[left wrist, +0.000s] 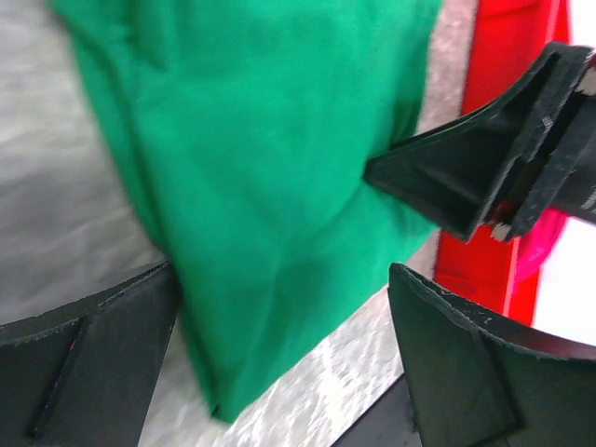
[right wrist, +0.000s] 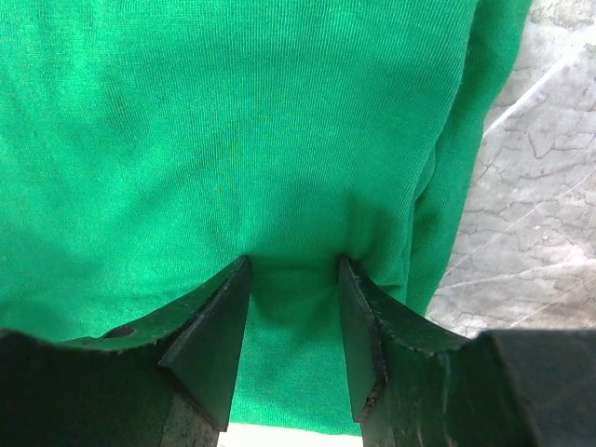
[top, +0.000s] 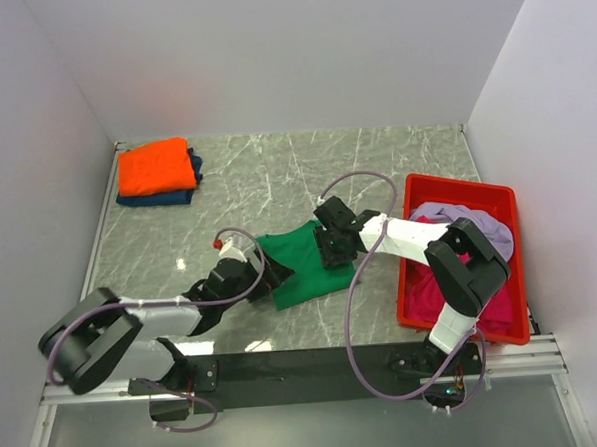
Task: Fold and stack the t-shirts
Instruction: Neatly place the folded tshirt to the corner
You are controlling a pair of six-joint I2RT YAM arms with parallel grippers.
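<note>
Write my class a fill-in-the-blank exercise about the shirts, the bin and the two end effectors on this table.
The shirt under the orange shirt is ____.
The left end effector and right end effector both sit at the ____ shirt.
The bin holding the magenta shirt is ____.
The left end effector's jaws stand wide ____.
Missing words: navy blue; green; red; open.

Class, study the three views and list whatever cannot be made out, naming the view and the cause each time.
- Navy shirt, top view: mostly covered by the orange shirt on it.
- Magenta shirt and lilac shirt in the red bin, top view: partly hidden by the right arm.
- Green shirt, left wrist view: blurred, cut off by the top edge.
- Right tool, right wrist view: pinching cloth or only pressing it is unclear; its fingertips hide the contact.
</note>
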